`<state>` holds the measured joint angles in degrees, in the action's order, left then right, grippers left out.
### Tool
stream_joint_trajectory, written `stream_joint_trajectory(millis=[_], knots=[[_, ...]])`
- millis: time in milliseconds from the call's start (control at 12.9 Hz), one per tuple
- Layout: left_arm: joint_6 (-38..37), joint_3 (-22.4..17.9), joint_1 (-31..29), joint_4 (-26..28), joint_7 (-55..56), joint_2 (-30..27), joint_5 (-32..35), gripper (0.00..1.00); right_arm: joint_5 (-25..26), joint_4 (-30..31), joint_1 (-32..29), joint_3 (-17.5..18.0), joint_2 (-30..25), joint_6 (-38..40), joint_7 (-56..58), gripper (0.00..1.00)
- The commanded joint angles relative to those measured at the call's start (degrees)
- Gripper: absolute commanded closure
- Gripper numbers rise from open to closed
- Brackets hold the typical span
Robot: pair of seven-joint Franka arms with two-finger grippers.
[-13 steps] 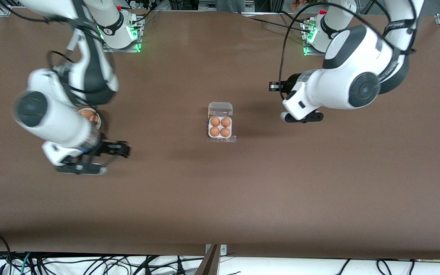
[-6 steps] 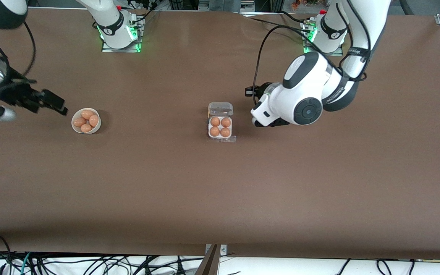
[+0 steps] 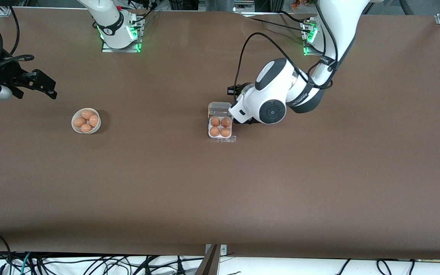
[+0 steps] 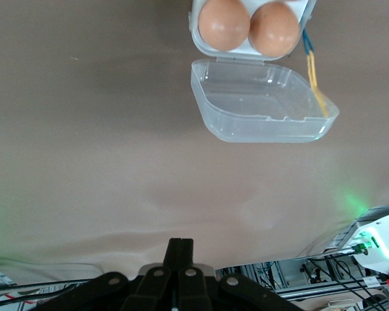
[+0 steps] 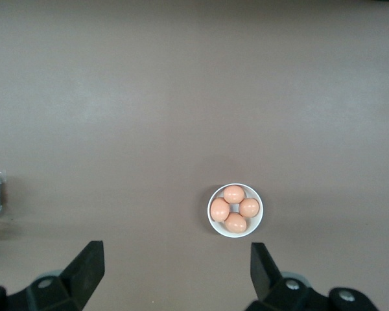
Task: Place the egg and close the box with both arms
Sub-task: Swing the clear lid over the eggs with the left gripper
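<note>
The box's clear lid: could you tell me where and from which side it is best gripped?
Probably by the free edge of the lid, farthest from the hinge, coming from the robots' side. It lies open and flat, hinged to the tray, which holds four eggs.

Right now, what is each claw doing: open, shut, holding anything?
Left gripper: shut, empty, beside the box's open lid.
Right gripper: open, empty.
</note>
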<state>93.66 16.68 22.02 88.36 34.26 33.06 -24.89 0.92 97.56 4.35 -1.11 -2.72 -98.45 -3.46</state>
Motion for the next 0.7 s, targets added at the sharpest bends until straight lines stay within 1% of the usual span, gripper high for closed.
stream_joint_trajectory(millis=[0,155,621], knots=[[0.55,-0.59,1.71,-2.32,1.77,2.18,-0.25,0.99,1.27,-0.87,-0.84,1.37,1.05,-0.95,0.99,0.0],[2.58,-0.68,2.76,-2.32,1.95,3.41,-0.16,0.99,1.19,-2.1,-0.49,1.19,2.98,-0.95,1.26,0.0],[9.25,-0.86,5.05,-2.23,3.1,5.35,0.62,0.99,1.1,-2.46,-0.57,1.19,3.25,-1.04,0.82,0.0]])
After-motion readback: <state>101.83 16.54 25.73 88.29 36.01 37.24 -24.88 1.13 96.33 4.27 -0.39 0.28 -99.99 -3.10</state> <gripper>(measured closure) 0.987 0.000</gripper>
